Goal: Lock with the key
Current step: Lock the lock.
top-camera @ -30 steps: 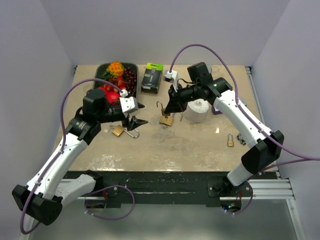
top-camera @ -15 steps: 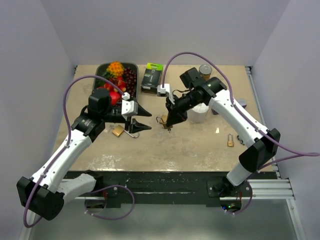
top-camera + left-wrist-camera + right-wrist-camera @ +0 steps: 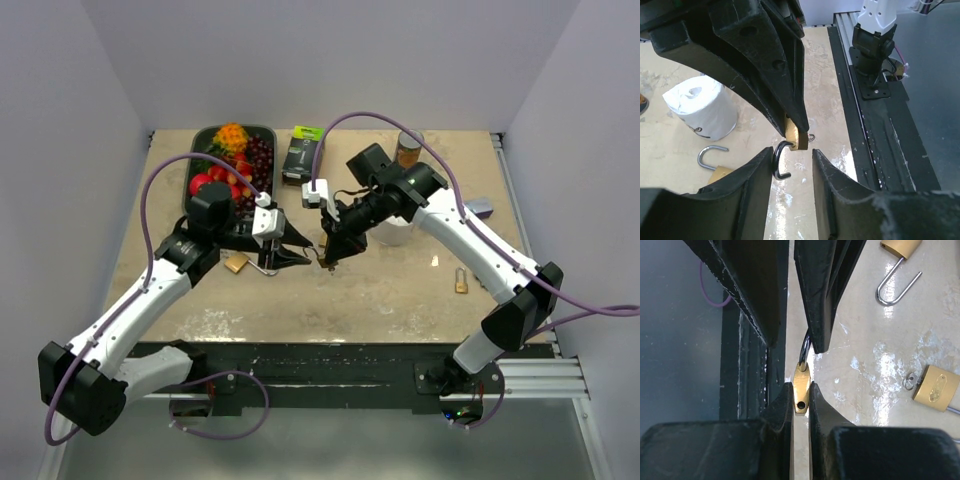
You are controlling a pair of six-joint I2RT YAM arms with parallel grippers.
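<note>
My right gripper (image 3: 328, 258) is shut on a small brass padlock (image 3: 801, 389) and holds it above the table by its body. Its empty shackle hole faces the right wrist camera. The padlock's dark shackle (image 3: 780, 161) is swung open and hangs between the fingers of my left gripper (image 3: 300, 255). In the left wrist view, the left gripper (image 3: 792, 165) is open with its jaws on either side of the shackle, not gripping it. A second padlock (image 3: 936, 385) lies on the table with a small key (image 3: 910, 381) at its end.
A third padlock (image 3: 237, 263) with an open silver shackle lies left of the grippers. Another padlock (image 3: 461, 282) lies at the right. A toilet roll (image 3: 395, 228), a fruit tray (image 3: 200, 140), a black box (image 3: 300, 155) and a can (image 3: 408, 145) stand behind.
My right gripper has carried the padlock toward the table's front edge. My left gripper has moved right to meet it, so the shackle now hangs between its open fingers.
</note>
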